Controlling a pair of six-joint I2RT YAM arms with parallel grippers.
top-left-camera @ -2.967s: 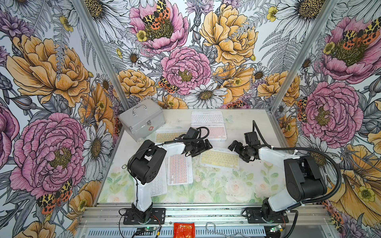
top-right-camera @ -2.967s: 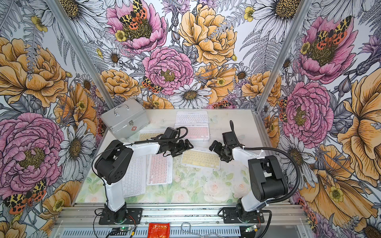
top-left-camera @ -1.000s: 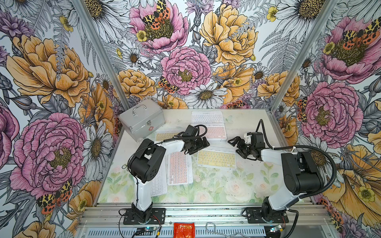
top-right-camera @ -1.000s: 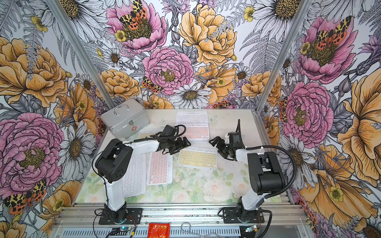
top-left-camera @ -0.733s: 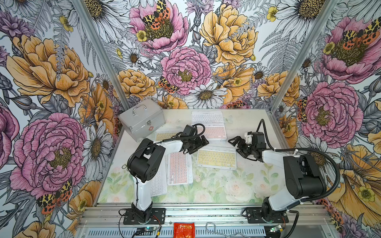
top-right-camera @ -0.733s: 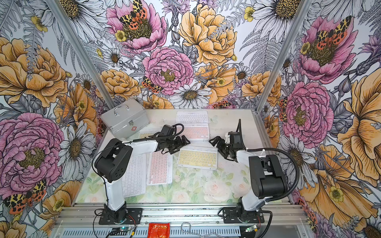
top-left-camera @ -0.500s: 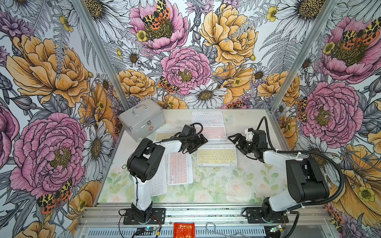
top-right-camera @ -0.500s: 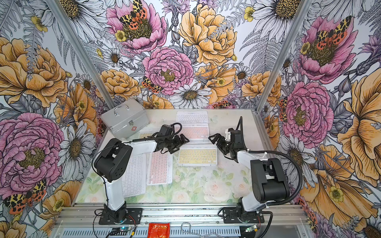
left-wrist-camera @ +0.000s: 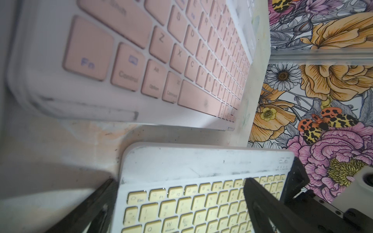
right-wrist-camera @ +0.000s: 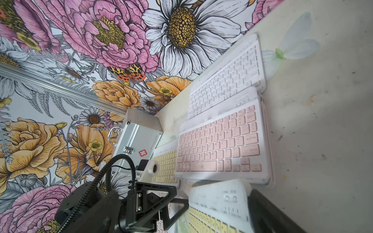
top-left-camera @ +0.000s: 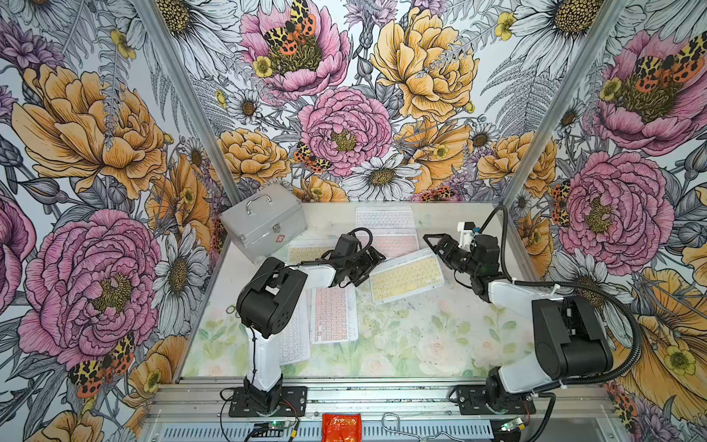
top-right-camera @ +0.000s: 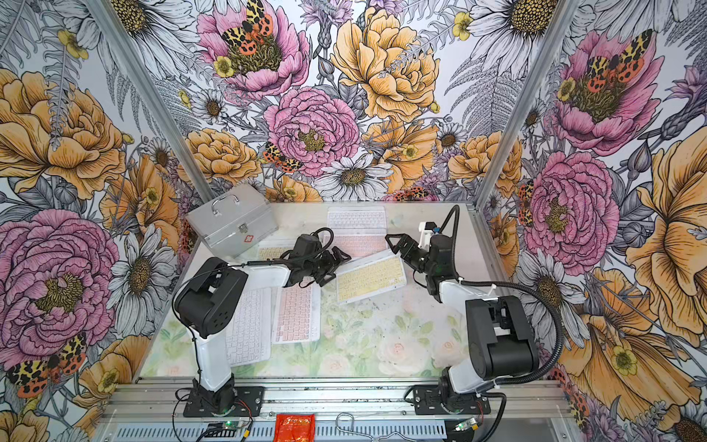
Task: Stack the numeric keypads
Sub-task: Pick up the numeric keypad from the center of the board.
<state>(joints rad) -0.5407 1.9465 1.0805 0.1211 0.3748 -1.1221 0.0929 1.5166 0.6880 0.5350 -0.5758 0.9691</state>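
the tabletop [top-left-camera: 401, 336] is covered by a pale mat printed with faded leaves and roses, and dark specks and scuffs are seen across it. it is closed in on the left, far and right sides by walls [top-left-camera: 344, 126] papered with large pink and orange flowers, daisies and spotted moths, joined at aluminium posts [top-left-camera: 183, 99]. a silver case [top-left-camera: 264, 224] with a handle is set in the far left corner. along the near edge an aluminium rail [top-left-camera: 382, 394] is fitted, and a red packet [top-left-camera: 341, 426] is laid just in front of it. the centre yellow keypad [top-left-camera: 407, 275] is seen askew over the middle of the mat. the left gripper [top-left-camera: 369, 268] is placed at its left end with jaws spread wide, one finger off the edge and one over the keys. the right gripper [top-left-camera: 438, 250] is placed at its right end, also spread wide. the keypad is lifted at its right end. farther back, the far pink keypad [top-left-camera: 394, 245] is seen touching the far white keypad [top-left-camera: 384, 219], and the far yellow keypad [top-left-camera: 306, 252] is found beside the case. at near left, the near pink keypad [top-left-camera: 333, 313] and the near white keypad [top-left-camera: 294, 340] are laid side by side.
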